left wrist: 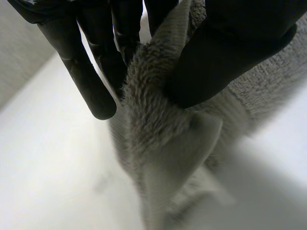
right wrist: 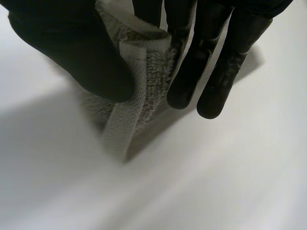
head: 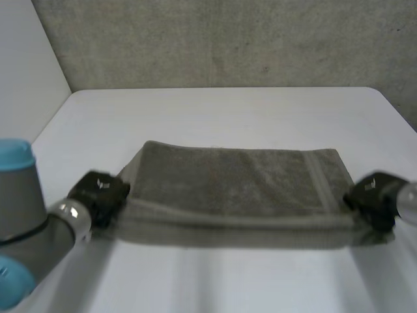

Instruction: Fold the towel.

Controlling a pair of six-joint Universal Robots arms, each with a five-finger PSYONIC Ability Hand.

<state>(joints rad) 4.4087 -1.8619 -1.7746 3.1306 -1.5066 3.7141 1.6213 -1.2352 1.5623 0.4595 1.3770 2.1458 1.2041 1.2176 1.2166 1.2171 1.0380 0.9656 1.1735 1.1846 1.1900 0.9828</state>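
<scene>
A grey-green towel (head: 234, 186) lies across the middle of the white table, its near edge lifted off the surface between my two hands. My left hand (head: 101, 194) pinches the towel's near left corner; in the left wrist view the thumb (left wrist: 225, 52) presses the fluffy cloth (left wrist: 153, 124) against the fingers. My right hand (head: 374, 195) holds the near right corner, and in the right wrist view the thumb (right wrist: 72, 48) and fingers (right wrist: 187, 72) clamp the hemmed edge (right wrist: 129, 96).
The white table (head: 221, 111) runs back to a grey wall, with bare room behind and in front of the towel. A white side wall (head: 26, 59) stands at the left.
</scene>
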